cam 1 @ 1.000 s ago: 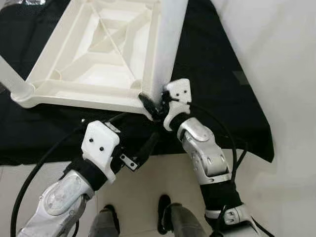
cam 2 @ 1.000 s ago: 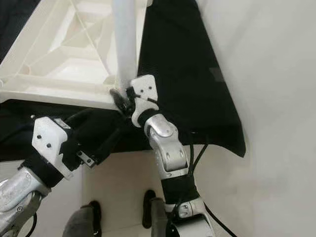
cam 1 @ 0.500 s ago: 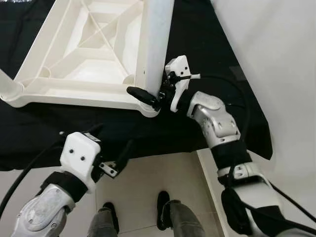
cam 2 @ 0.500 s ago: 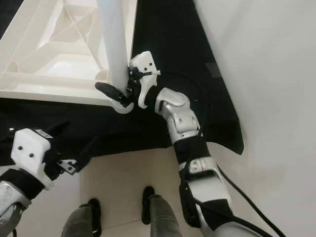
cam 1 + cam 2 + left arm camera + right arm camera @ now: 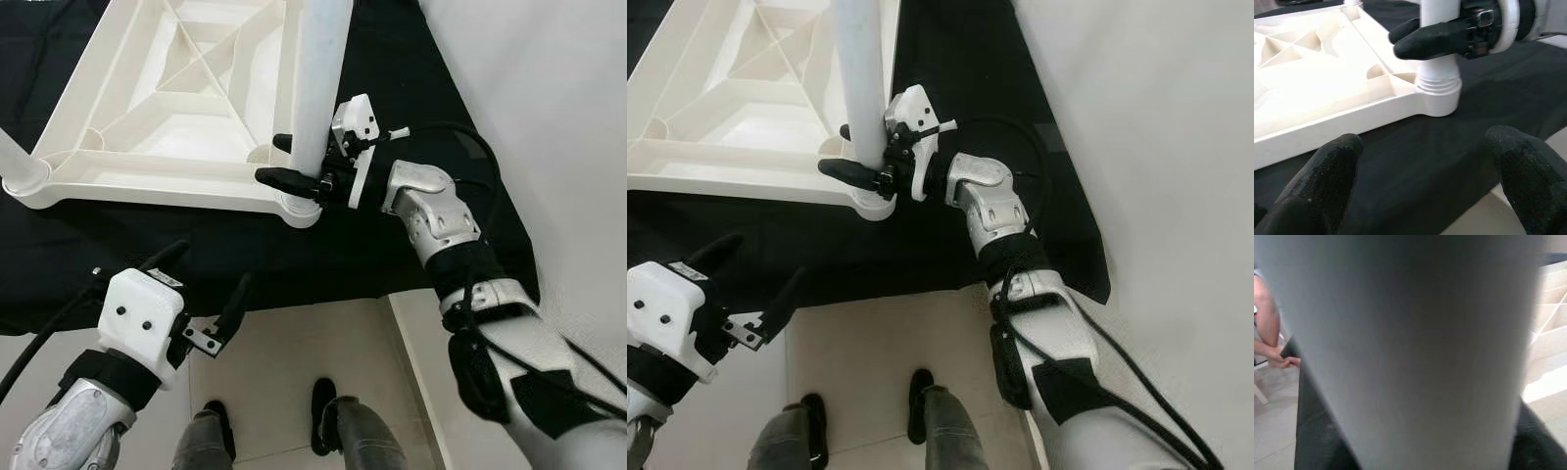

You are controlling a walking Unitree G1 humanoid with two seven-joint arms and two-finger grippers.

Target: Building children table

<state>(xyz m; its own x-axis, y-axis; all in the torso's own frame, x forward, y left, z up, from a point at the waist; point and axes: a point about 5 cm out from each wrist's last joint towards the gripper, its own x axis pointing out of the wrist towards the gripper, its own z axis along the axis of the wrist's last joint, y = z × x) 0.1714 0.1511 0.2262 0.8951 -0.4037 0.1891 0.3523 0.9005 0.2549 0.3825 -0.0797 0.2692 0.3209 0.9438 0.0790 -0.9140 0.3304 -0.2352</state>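
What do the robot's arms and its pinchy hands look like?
Both arms are shiny silver metal with black bands at the joints and black cables looping alongside. The left gripper and the right gripper each have two long black fingers on a blocky white wrist piece. The left white piece shows two small dark screw holes.

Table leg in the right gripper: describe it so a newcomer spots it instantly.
An upside-down white tabletop lies on a black cloth. At its near right corner a white table leg stands upright in the socket, right gripper shut around its base. The other leg stands ungripped at the left corner.
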